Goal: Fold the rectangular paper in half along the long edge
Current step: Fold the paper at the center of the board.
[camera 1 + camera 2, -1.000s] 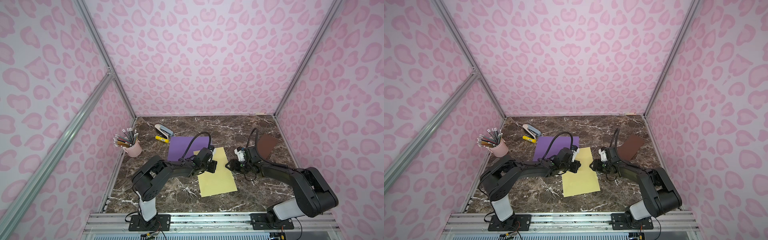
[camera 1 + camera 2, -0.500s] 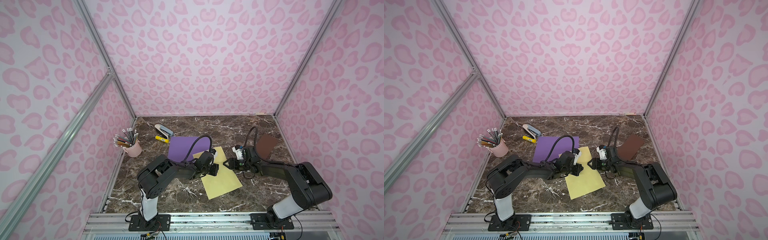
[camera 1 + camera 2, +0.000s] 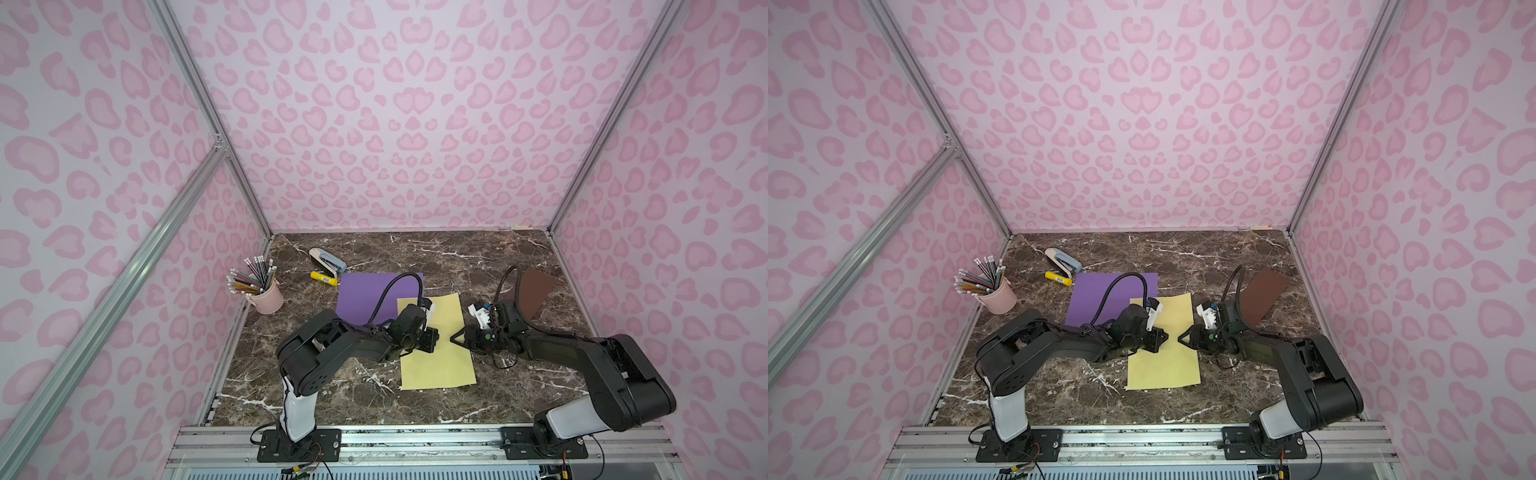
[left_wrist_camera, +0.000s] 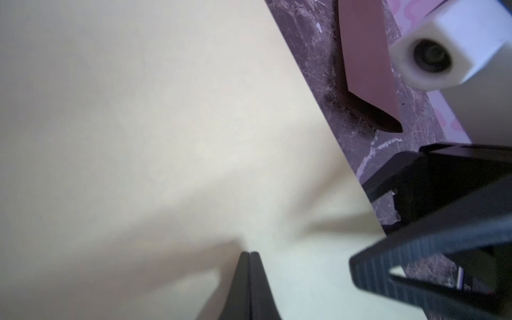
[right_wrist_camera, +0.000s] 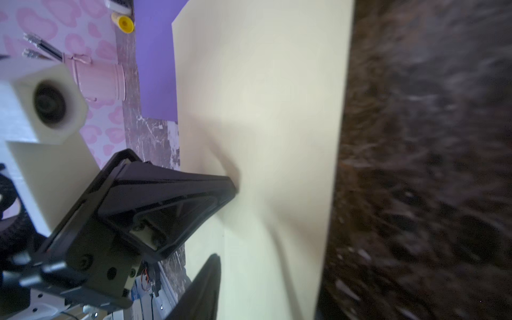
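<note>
Right now the yellow paper (image 3: 436, 361) lies flat and unfolded near the middle of the tabletop (image 3: 478, 257), its long edges running from the front edge toward the back. Its far left corner overlaps a purple sheet (image 3: 365, 299) that sits just behind it.

The left gripper (image 3: 434, 334) has its jaws pressed together, and the left wrist view shows the closed tips (image 4: 250, 256) resting on the paper, near the middle of its width. Soft ripples spread across the sheet around that spot.

The right gripper (image 3: 454, 337) faces it from the opposite side, at the paper's right long edge, with its jaws spread partway in a small V in both top views. From where I stand I cannot quite tell whether those tips touch the edge or sit just above it.

A brown sheet (image 3: 536, 295) lies toward the right edge of the tabletop. A pink cup (image 3: 268, 297) of pencils stands by the left edge, and a stapler (image 3: 326, 259) and a yellow marker (image 3: 323, 279) lie near the back left corner.
</note>
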`<act>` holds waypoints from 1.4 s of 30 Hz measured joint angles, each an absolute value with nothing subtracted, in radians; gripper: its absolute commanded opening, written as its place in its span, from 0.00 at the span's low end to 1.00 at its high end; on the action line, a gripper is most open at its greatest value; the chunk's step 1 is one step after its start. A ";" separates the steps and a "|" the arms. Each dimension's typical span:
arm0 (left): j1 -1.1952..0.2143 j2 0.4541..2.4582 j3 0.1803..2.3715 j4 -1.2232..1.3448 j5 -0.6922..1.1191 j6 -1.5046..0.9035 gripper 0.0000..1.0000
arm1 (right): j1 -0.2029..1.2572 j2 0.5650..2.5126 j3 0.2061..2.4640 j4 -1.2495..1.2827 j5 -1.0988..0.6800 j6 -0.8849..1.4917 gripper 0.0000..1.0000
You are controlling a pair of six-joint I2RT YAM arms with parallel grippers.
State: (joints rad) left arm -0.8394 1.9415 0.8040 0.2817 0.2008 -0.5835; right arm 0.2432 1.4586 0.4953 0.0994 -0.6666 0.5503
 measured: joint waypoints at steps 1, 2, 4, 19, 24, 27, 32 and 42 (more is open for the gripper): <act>-0.840 1.940 0.803 0.281 0.201 -0.583 0.04 | 0.242 1.444 0.496 0.084 -0.647 0.550 0.24; -0.839 1.938 0.802 0.279 0.201 -0.583 0.04 | 0.242 1.433 0.496 0.070 -0.630 0.550 0.19; -0.840 1.937 0.802 0.277 0.201 -0.583 0.04 | 0.240 1.421 0.496 0.046 -0.606 0.550 0.12; -0.825 1.674 0.797 0.115 0.105 -0.603 0.04 | 0.240 1.358 0.530 -0.059 -0.525 0.522 0.00; -0.781 1.624 0.727 0.070 0.061 -0.594 0.04 | 0.240 1.361 0.562 -0.103 -0.505 0.495 0.00; -0.760 1.634 0.670 0.034 0.052 -0.593 0.04 | 0.240 1.372 0.588 -0.131 -0.488 0.474 0.00; -0.757 1.656 0.640 0.021 0.064 -0.591 0.04 | 0.240 1.373 0.609 -0.157 -0.482 0.452 0.00; -0.757 1.701 0.638 0.072 0.086 -0.591 0.04 | 0.260 1.378 0.635 -0.197 -0.482 0.446 0.00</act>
